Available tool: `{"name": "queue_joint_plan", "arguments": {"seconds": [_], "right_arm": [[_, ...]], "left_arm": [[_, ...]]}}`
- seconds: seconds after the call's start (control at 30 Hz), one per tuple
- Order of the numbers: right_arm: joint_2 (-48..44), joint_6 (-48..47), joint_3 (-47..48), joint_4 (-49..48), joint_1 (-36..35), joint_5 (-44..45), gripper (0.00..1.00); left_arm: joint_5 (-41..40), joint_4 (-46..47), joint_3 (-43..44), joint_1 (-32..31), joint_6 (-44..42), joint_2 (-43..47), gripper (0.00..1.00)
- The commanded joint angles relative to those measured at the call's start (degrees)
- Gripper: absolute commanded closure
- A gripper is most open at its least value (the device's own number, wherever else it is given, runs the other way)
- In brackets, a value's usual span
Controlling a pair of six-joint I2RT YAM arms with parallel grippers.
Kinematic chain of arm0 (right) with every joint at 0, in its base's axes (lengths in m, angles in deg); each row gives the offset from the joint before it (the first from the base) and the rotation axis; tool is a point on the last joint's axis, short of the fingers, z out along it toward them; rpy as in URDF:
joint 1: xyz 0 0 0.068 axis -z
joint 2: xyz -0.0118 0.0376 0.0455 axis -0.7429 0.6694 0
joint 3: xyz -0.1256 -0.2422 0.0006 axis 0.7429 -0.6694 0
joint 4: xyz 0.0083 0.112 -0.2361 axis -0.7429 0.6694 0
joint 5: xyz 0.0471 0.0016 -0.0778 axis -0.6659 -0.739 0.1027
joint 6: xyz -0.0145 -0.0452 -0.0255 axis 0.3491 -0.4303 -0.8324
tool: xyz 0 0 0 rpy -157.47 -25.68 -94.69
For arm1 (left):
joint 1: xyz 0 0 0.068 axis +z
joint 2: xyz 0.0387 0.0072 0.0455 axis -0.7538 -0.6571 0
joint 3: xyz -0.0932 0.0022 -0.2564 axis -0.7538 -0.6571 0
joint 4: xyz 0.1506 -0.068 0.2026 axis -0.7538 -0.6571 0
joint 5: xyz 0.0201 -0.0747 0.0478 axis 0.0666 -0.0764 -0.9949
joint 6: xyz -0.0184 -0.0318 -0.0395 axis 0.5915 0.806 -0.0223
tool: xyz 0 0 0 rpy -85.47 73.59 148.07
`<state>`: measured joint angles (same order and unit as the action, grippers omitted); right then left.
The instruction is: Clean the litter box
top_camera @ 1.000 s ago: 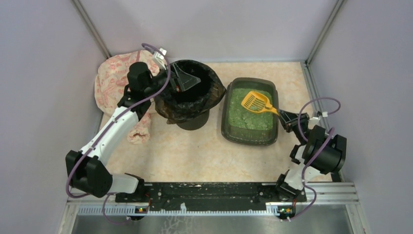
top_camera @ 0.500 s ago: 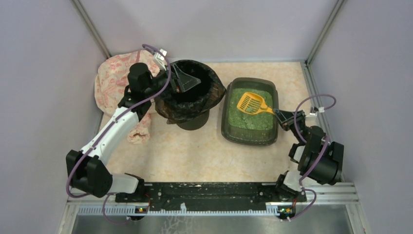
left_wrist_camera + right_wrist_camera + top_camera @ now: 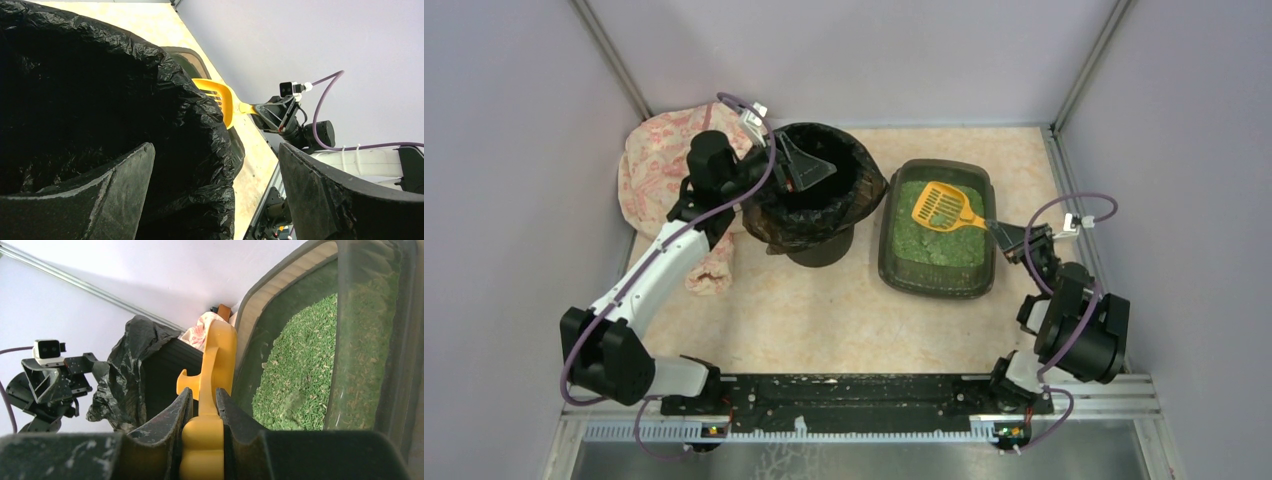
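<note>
Litter box lengthwise away from arms, just right of black-bagged bin, right gripper clamped on yellow scoop above it, left gripper agape over bin, tan tabletop off its near edge.

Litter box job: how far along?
Done: right claw is shut on the scoop handle. In hand: the scoop head sits over the green litter in the box, nothing visibly on it. The left claw is open at the bin rim. Left: sifting, then dumping into the bin.
</note>
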<state>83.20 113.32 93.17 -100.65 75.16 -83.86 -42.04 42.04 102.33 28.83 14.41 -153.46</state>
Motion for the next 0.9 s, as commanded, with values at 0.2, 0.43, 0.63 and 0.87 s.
{"name": "queue_joint_plan", "arguments": {"seconds": [0.2,0.43,0.63,0.87], "right_arm": [[-3.3,1.4,0.8,-10.6,0.4,1.6,1.00],[-3.7,2.5,-2.9,-10.6,-0.7,8.0,1.00],[-6.8,11.7,0.7,-10.5,-0.5,8.4,1.00],[-22.2,9.3,9.6,16.2,-3.0,11.4,1.00]], "left_arm": [[1.7,1.6,-0.8,0.4,0.4,1.8,0.01],[0.5,0.5,-0.6,0.9,-0.3,3.2,0.01],[-3.3,-3.8,0.6,2.5,-1.7,4.5,0.01],[-8.0,-7.9,1.5,5.1,-1.9,6.0,0.01]]}}
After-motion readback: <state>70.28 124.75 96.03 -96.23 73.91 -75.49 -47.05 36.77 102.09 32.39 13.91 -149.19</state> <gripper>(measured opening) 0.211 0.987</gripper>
